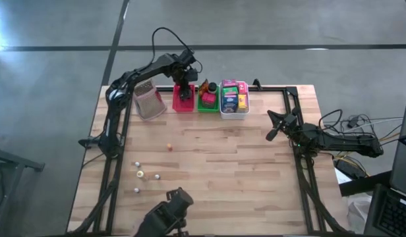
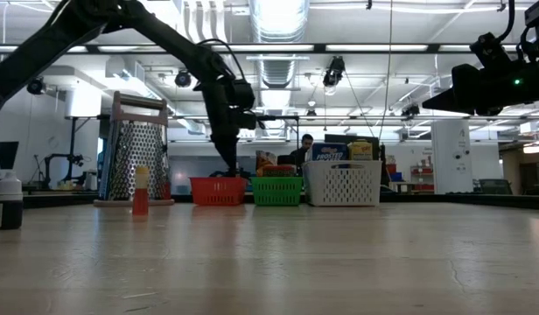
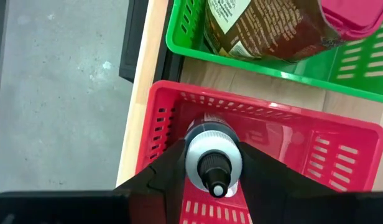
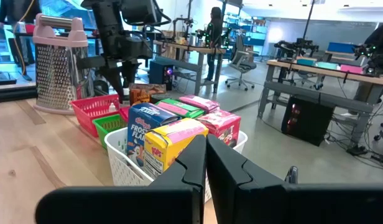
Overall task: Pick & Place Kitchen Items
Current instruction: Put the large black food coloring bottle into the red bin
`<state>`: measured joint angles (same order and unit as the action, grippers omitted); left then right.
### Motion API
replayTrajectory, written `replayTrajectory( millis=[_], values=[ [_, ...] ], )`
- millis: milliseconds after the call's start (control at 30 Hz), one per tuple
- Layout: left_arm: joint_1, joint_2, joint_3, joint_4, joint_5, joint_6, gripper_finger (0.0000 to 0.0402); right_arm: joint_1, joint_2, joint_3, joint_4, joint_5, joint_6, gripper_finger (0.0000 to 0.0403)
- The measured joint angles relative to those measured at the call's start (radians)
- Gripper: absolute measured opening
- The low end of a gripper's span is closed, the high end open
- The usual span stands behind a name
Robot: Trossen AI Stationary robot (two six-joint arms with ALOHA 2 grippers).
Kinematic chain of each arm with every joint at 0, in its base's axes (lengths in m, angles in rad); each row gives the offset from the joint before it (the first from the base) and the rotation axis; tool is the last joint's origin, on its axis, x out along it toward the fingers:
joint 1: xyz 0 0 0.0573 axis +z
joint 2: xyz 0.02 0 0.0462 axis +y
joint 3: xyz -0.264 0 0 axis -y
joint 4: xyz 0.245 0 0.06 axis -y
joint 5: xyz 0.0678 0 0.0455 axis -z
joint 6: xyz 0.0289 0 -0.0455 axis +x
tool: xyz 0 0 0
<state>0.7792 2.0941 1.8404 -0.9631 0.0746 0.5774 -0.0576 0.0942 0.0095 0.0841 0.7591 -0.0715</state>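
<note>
Left wrist view: bottle point(image 3: 214, 158) upright, cap toward camera.

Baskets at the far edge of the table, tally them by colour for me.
Red basket: 1
Green basket: 1
White basket: 1
Total: 3

Lighting: bright, even overhead; ceiling fixtures point(image 2: 278, 17) glare at low view's top. Shadows faint. Low view's foreground tabletop point(image 2: 269, 262) blurred.
</note>
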Motion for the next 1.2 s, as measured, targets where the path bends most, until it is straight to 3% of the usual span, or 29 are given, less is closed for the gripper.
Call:
replayTrajectory(
  millis=[1200],
  values=[
    [0.035,0.034,0.044,0.01,0.044,-0.024,0.014,0.0,0.0,0.0,0.0,0.0,0.0,0.0008]
  ],
)
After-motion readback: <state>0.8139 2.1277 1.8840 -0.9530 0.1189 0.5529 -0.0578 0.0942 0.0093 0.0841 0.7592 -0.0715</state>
